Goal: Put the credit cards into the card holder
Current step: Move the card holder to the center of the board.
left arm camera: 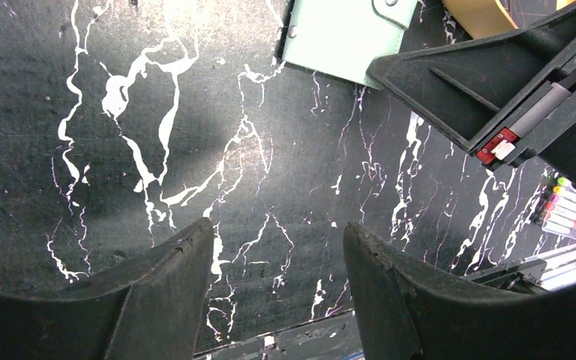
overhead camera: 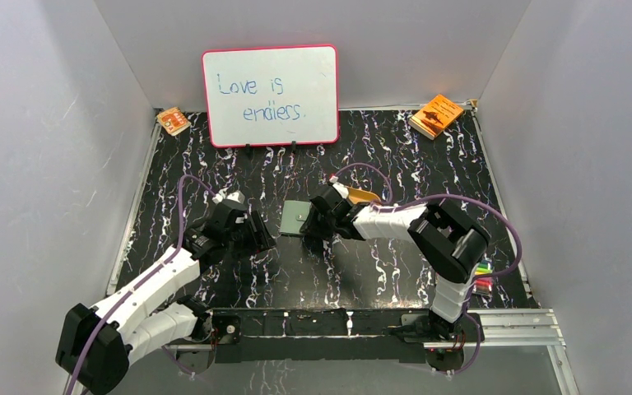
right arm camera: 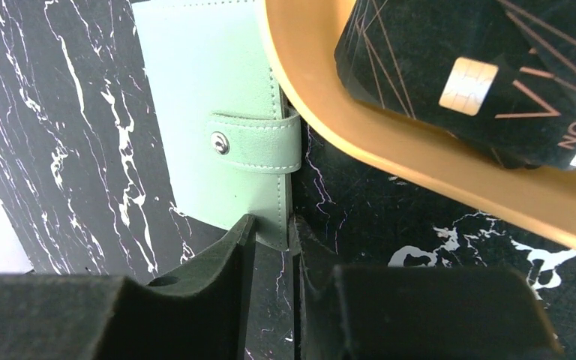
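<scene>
Top view: black, white-veined counter (overhead camera: 378, 164) with a sage-green folded card holder (overhead camera: 296, 219) lying flat at centre, just left of a tan-gold oval tray (overhead camera: 365, 196); left gripper (overhead camera: 260, 236) low over bare counter near the holder's left side, right gripper (overhead camera: 313, 227) at its near right corner; pink-framed whiteboard (overhead camera: 270, 95) upright at the far edge, orange booklets (overhead camera: 436, 115) in the far corners, a pack of coloured marker pens (overhead camera: 483, 276) at the right edge. Left wrist view: left jaws spread wide, nothing between them but counter; card holder (left arm camera: 339, 37) at the upper edge, partly covered by the black body of the right gripper; marker pens (left arm camera: 567, 210) at the right margin. Right wrist view: right jaws drawn close together, pinching the near corner of the closed card holder (right arm camera: 202, 112), strap fastened with a silver snap button (right arm camera: 220, 142); holder touching the tray rim (right arm camera: 360, 142); black credit cards (right arm camera: 435, 67) with fine gold lines and a gold chip stacked inside the tray.
</scene>
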